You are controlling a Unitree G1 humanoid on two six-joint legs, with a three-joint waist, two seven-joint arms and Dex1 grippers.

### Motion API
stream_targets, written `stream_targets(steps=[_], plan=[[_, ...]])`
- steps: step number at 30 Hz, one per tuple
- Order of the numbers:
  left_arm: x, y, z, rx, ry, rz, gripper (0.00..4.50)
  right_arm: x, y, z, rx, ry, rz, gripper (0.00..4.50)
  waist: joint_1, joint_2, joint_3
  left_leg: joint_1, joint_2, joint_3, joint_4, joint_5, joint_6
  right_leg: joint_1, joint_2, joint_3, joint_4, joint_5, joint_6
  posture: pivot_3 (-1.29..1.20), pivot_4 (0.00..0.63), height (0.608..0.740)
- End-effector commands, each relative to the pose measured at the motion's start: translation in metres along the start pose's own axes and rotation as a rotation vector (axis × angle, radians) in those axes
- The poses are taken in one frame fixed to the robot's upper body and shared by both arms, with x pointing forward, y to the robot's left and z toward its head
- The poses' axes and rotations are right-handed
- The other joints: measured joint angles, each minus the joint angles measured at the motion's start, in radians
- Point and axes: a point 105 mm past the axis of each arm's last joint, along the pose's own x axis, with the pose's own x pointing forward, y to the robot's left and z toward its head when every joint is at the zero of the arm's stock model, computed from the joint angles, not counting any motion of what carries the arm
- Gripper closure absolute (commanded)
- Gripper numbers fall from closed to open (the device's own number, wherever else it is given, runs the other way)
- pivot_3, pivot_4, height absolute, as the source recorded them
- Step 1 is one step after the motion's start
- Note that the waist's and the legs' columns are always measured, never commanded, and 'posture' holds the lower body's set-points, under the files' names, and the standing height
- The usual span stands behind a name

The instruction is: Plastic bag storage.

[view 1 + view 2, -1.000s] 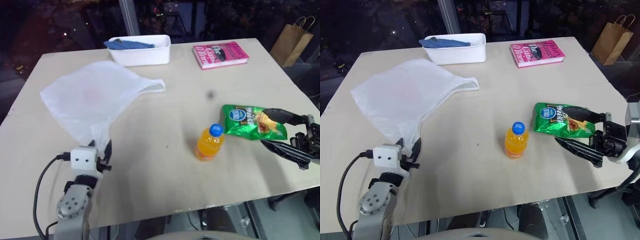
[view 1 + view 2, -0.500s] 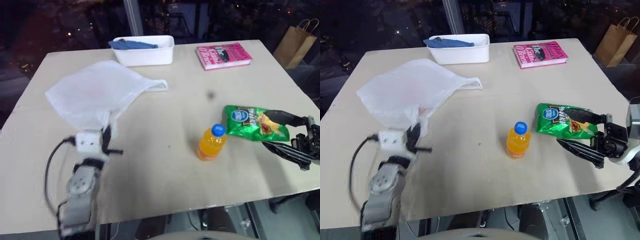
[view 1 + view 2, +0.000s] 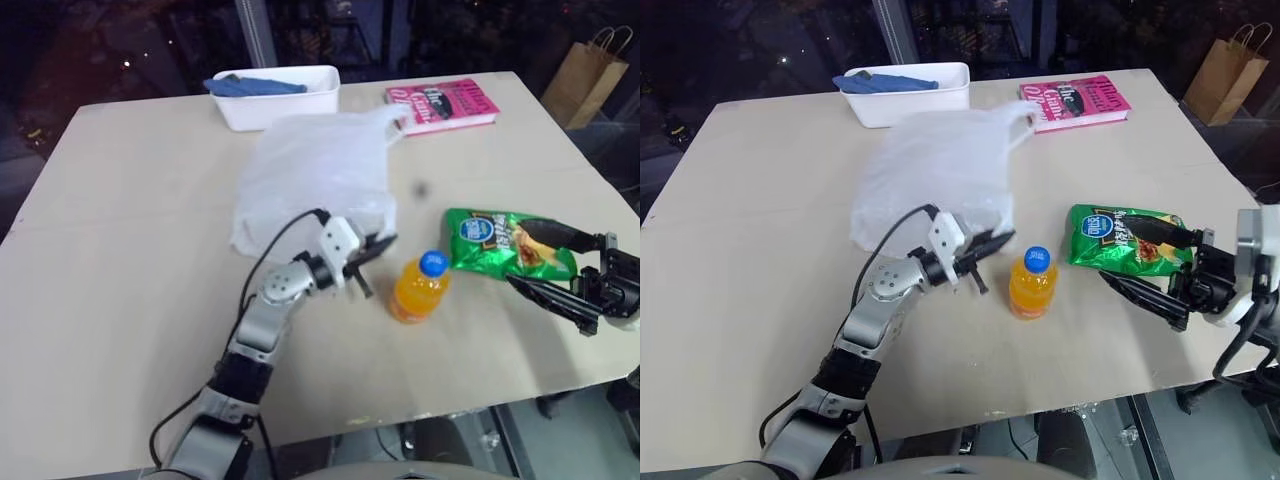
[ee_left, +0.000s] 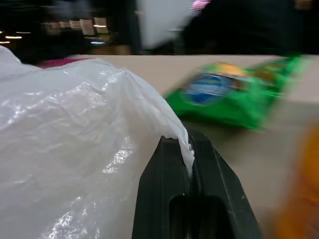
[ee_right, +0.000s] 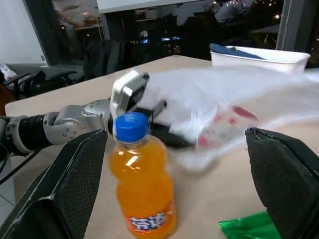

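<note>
Surface: pale wooden table (image 3: 120, 250).
White tub (image 3: 280, 98): holds blue cloth (image 3: 255, 86).
Left gripper (image 3: 375, 245): clenched on plastic bag (image 3: 315, 175).
Right gripper (image 3: 560, 265): fingers spread, empty.

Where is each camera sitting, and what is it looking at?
Left and right eye views: on the head, looking down over the beige wooden table; both arms show, the left gripper pinching the thin white crinkly plastic bag.
Left wrist view: on the left wrist, looking along its shut fingers at the bag and the green chip packet.
Right wrist view: on the right wrist, between its open fingers, facing the orange juice bottle with a blue cap and the left arm.
Shared: all see the bag.
</note>
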Motion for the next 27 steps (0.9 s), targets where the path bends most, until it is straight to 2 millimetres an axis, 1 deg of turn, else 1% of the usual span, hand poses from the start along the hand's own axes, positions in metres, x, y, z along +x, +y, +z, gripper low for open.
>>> stream_targets(steps=[1, 4, 6, 8, 10, 13, 15, 17, 18, 20, 24, 27], plan=[[-0.022, 0.01, 0.015, 0.043, -0.03, -0.011, 4.39, 0.001, 0.003, 0.011, -0.038, -0.006, -0.027, 0.0, 0.0, 0.0, 0.0, 0.0, 0.0, 0.0, 0.0, -0.002, 0.003, 0.0, 0.0, 0.0, 0.0, 0.0, 0.0, 0.0, 0.15, 0.74], [-0.046, 0.024, 0.012, 0.058, 0.016, 0.056, 4.39, 0.006, 0.001, 0.011, -0.011, 0.012, -0.039, 0.0, -0.003, 0.001, 0.0, 0.001, 0.001, 0.0, 0.001, -0.002, 0.003, 0.0, 0.001, 0.0, 0.002, 0.0, 0.0, 0.0, 0.15, 0.74], [-0.06, 0.029, 0.014, 0.056, 0.03, 0.094, 4.39, 0.011, 0.004, 0.012, 0.053, 0.019, -0.014, 0.0, -0.002, 0.001, 0.0, 0.002, 0.002, 0.0, 0.001, -0.001, 0.003, 0.0, 0.001, 0.0, 0.002, 0.0, 0.0, 0.0, 0.15, 0.74], [-0.073, 0.022, 0.018, 0.034, 0.042, 0.089, 4.39, 0.015, 0.007, 0.011, 0.108, 0.04, 0.021, 0.0, -0.002, 0.001, 0.0, 0.002, 0.002, 0.0, 0.001, -0.001, 0.003, 0.001, 0.001, 0.0, 0.002, 0.0, 0.0, 0.0, 0.15, 0.74], [-0.087, 0.008, 0.021, 0.004, 0.066, 0.063, 4.39, 0.02, 0.012, 0.004, 0.129, 0.09, 0.044, 0.0, -0.002, 0.0, 0.0, 0.002, 0.002, 0.0, 0.001, -0.001, 0.003, 0.001, 0.0, 0.0, 0.002, 0.0, 0.0, 0.0, 0.15, 0.74], [-0.098, -0.001, 0.025, -0.04, 0.08, 0.1, 4.39, 0.025, 0.016, -0.003, 0.154, 0.131, 0.074, 0.0, 0.0, 0.001, 0.0, 0.001, 0.002, 0.0, 0.0, -0.002, 0.003, 0.0, 0.0, 0.0, 0.0, 0.0, 0.0, 0.0, 0.15, 0.74], [-0.11, 0.0, 0.024, -0.044, 0.094, 0.213, 4.39, 0.032, 0.019, -0.005, 0.169, 0.142, 0.118, 0.0, 0.002, 0.001, 0.0, 0.0, 0.002, -0.001, 0.0, -0.002, 0.003, 0.001, 0.0, -0.001, 0.0, 0.0, 0.0, 0.0, 0.15, 0.74], [-0.122, 0.0, 0.018, -0.048, 0.119, 0.342, 4.39, 0.04, 0.022, -0.009, 0.169, 0.174, 0.162, 0.0, 0.0, 0.001, 0.0, -0.001, 0.002, -0.001, 0.001, -0.002, 0.003, 0.001, 0.0, -0.001, -0.001, 0.0, 0.0, 0.0, 0.15, 0.74], [-0.126, -0.001, 0.015, -0.054, 0.133, 0.384, 4.39, 0.043, 0.022, -0.013, 0.161, 0.199, 0.175, 0.0, -0.001, 0.001, 0.0, 0.0, 0.002, 0.0, 0.001, -0.002, 0.003, 0.001, 0.0, 0.0, -0.001, 0.0, 0.0, 0.0, 0.15, 0.74], [-0.131, -0.001, 0.007, -0.075, 0.153, 0.464, 4.39, 0.048, 0.016, -0.017, 0.126, 0.249, 0.172, 0.0, 0.0, 0.001, 0.0, 0.0, 0.002, 0.0, 0.001, -0.002, 0.003, 0.001, 0.0, -0.001, 0.0, 0.0, 0.0, 0.0, 0.15, 0.74], [-0.128, -0.005, 0.005, -0.071, 0.153, 0.477, 4.39, 0.051, 0.004, -0.022, 0.056, 0.342, 0.186, 0.0, 0.005, 0.001, 0.0, -0.001, 0.002, -0.001, 0.002, -0.002, 0.003, 0.001, 0.0, -0.003, 0.0, 0.0, 0.0, 0.0, 0.15, 0.74], [-0.127, -0.005, 0.005, -0.067, 0.153, 0.482, 4.39, 0.051, 0.002, -0.026, 0.042, 0.399, 0.215, 0.0, 0.003, 0.001, 0.0, -0.001, 0.002, -0.001, 0.003, -0.002, 0.003, 0.001, 0.0, -0.003, 0.0, 0.0, 0.0, 0.0, 0.15, 0.74]])
